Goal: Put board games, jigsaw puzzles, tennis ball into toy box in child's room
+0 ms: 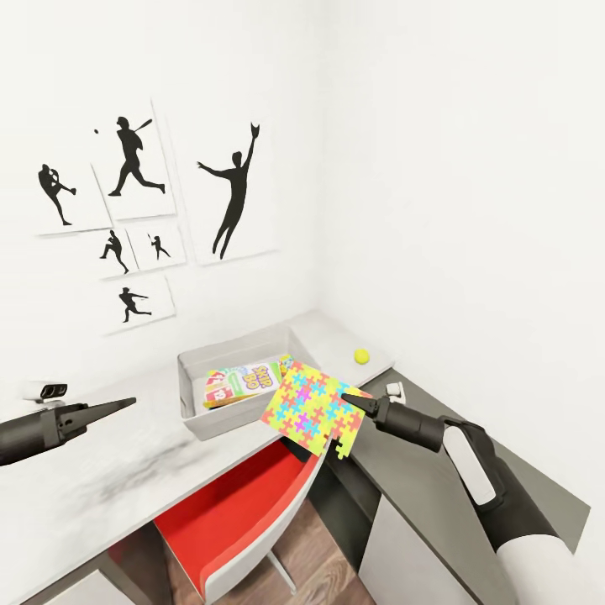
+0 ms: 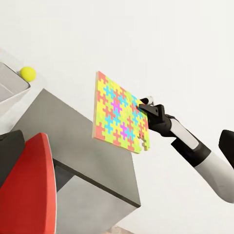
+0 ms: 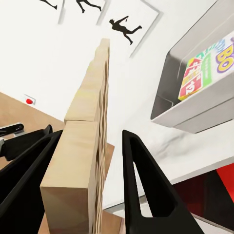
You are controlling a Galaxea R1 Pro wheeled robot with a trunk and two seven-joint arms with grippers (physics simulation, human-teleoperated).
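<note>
Right gripper [image 1: 347, 398] has a jigsaw puzzle [image 1: 313, 407] pinched by its edge, so I'm holding the thing in the air at the front of the table [image 1: 101, 470], just off the near right corner of the toy box [image 1: 192, 391]. On the right wrist cam the board sits edge-on between the two fingers [image 3: 146, 195]; the left one is tight on it, the right one I can't swear is touching.

What matters for the drop: the toy box is to the left of and beyond the gripper tip, and the puzzle already sticks out that way, its far corner overlapping the box rim on the head cam. It's tilted, coloured face up toward the camera, not flat. So I reckon it's a short push forward-left, then level it and let go.

Box already has the SKIP BO game [image 1: 244, 380] lying in it, so the puzzle would land on top. Tennis ball [image 1: 361, 355] is on the table behind the box, on the right.

Left gripper [image 1: 126, 403] is hanging over the left part of the table, well apart from everything, fingers wide open and holding nothing as far as I can see. Right arm is obviously the nearer one.
</note>
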